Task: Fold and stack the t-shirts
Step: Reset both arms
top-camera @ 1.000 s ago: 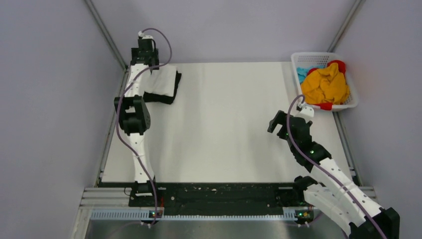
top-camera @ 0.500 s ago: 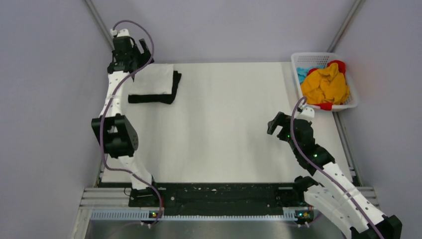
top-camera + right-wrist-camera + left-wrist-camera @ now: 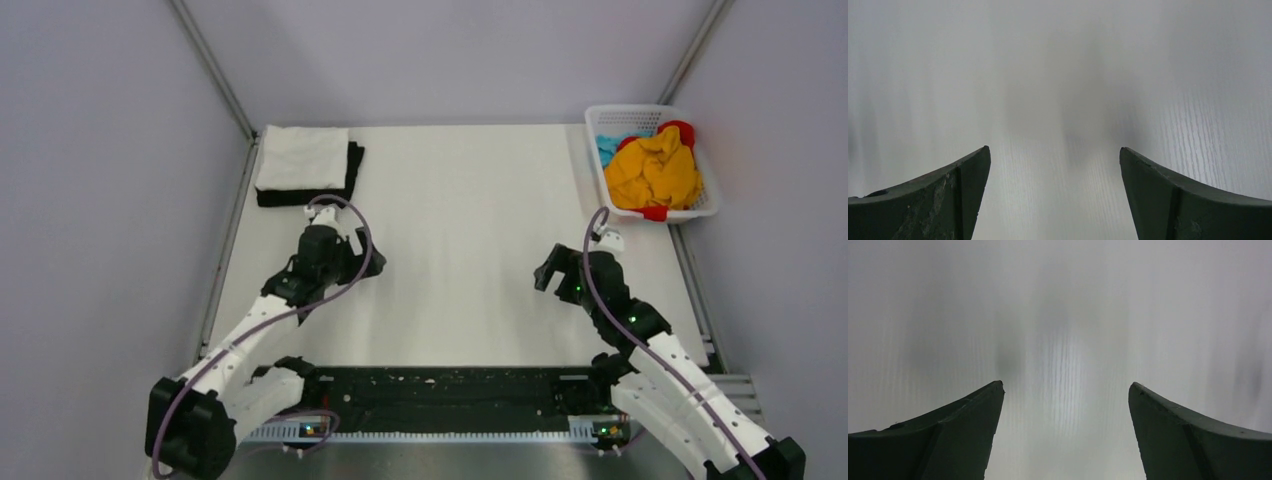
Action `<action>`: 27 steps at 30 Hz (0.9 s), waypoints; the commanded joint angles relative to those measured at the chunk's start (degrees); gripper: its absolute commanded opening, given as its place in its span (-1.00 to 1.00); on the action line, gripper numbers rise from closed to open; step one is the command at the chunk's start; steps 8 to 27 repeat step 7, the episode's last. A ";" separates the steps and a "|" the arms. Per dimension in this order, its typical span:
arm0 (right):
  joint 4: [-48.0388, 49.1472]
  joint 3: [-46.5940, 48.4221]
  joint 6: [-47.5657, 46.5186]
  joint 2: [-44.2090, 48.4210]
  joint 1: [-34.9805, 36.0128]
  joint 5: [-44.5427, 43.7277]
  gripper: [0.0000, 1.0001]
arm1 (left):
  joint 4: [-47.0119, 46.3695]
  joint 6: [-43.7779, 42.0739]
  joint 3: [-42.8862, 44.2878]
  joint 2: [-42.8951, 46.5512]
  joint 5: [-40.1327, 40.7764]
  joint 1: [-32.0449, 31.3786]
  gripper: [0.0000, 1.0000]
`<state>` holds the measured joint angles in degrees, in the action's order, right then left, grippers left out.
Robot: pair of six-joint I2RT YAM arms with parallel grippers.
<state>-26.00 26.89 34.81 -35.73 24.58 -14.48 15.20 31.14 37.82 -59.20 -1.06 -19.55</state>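
A folded white t-shirt (image 3: 302, 157) lies on top of a folded black t-shirt (image 3: 310, 195) at the table's far left corner. My left gripper (image 3: 362, 258) is open and empty over the bare table, well in front of the stack. My right gripper (image 3: 548, 268) is open and empty over the table at the right. Both wrist views show only open jaws over the white tabletop, with the left gripper (image 3: 1065, 390) and the right gripper (image 3: 1054, 152) holding nothing.
A white lattice basket (image 3: 705, 205) at the far right edge holds yellow cloth (image 3: 655, 172), with blue and red cloth beside it. Grey walls enclose the white table (image 3: 460, 240). A black rail runs along the near edge.
My left arm has drawn back from the stack at the far left corner to the near-left part of the table. The right gripper has shifted slightly nearer.
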 commanded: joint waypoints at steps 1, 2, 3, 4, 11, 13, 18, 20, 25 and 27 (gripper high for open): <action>-1.24 -1.08 1.80 1.21 -0.32 -2.25 0.97 | 0.19 5.40 -7.19 12.44 7.46 -0.58 0.98; -1.16 -1.65 1.96 1.66 -0.32 -2.76 0.97 | 1.21 5.33 -8.32 14.72 9.58 -0.58 0.97; -0.97 -2.26 2.08 2.16 -0.28 -3.35 0.97 | 2.26 5.55 -9.27 16.54 11.45 -0.59 0.98; -0.72 -2.83 1.94 3.01 -0.30 -3.95 0.97 | 3.04 5.79 -9.72 18.49 13.02 -0.58 0.98; -0.77 -3.30 1.84 4.80 -0.32 -6.73 0.97 | 3.72 5.15 -10.40 22.69 14.05 -0.61 0.97; -0.77 -3.30 1.84 4.80 -0.32 -6.73 0.97 | 3.72 5.15 -10.40 22.69 14.05 -0.61 0.97; -0.77 -3.30 1.84 4.80 -0.32 -6.73 0.97 | 3.72 5.15 -10.40 22.69 14.05 -0.61 0.97; -0.77 -3.30 1.84 4.80 -0.32 -6.73 0.97 | 3.72 5.15 -10.40 22.69 14.05 -0.61 0.97; -0.77 -3.30 1.84 4.80 -0.32 -6.73 0.97 | 3.72 5.15 -10.40 22.69 14.05 -0.61 0.97; -0.77 -3.30 1.84 4.80 -0.32 -6.73 0.97 | 3.72 5.15 -10.40 22.69 14.05 -0.61 0.97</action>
